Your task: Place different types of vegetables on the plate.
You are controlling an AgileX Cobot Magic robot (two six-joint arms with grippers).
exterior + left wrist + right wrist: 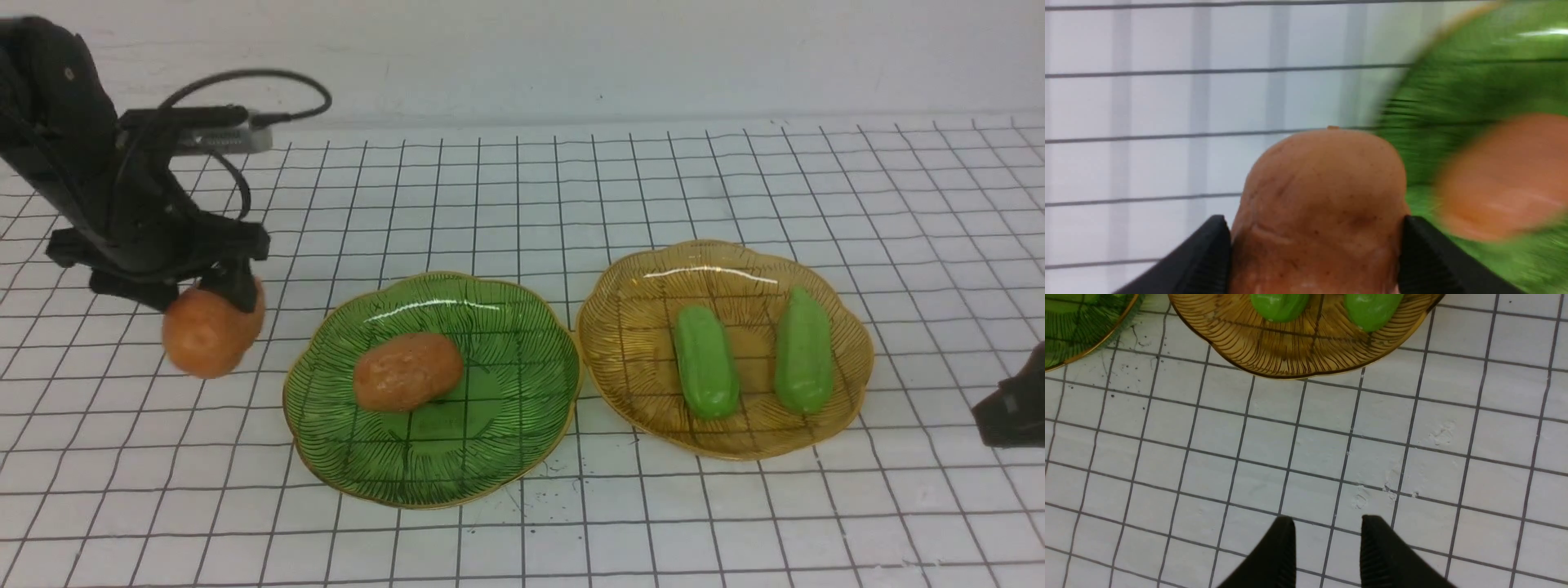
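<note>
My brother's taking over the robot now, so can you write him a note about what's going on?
Left gripper: shut on one potato, to the left of the green plate, not yet over it.
Right gripper: open, empty, over the table beside the amber plate.
Done: the other potato lies on the green plate; two cucumbers lie side by side on the amber plate.
Left: probably set the held potato on the green plate, then let go.

White gridded tabletop [653, 531], plain white wall [571, 57]
</note>
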